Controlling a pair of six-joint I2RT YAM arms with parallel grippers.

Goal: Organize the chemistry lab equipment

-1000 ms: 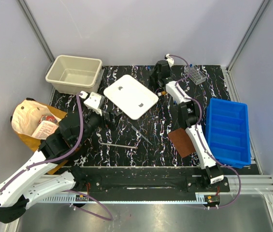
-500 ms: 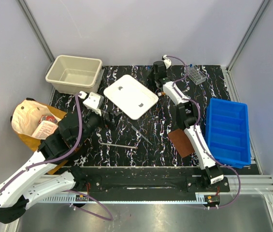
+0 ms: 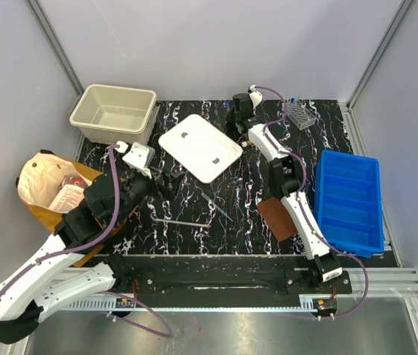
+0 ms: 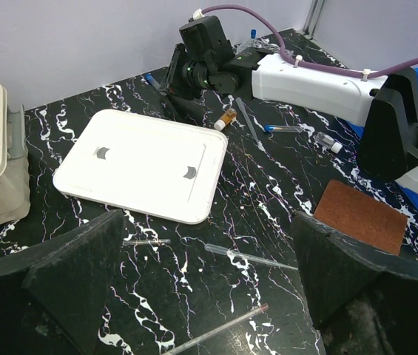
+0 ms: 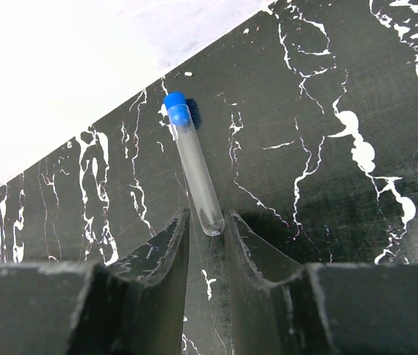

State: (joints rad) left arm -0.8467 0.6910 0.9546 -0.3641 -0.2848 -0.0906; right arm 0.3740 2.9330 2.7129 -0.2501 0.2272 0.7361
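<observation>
The blue-capped tube (image 5: 194, 166) lies flat near the tabletop's (image 5: 327, 148) far edge. Its round end sits between my right pincer's (image 5: 207, 218) narrow-set fingers (gripped or not, I cannot tell). My left pincer (image 4: 205, 248) gapes wide.

Robot lab cell; plain grey walls (image 3: 216, 52); aluminium frame posts (image 3: 52, 52); black marbled mat (image 3: 245, 192); capped test tube (image 5: 194, 174); tube rack (image 3: 299, 115).
</observation>
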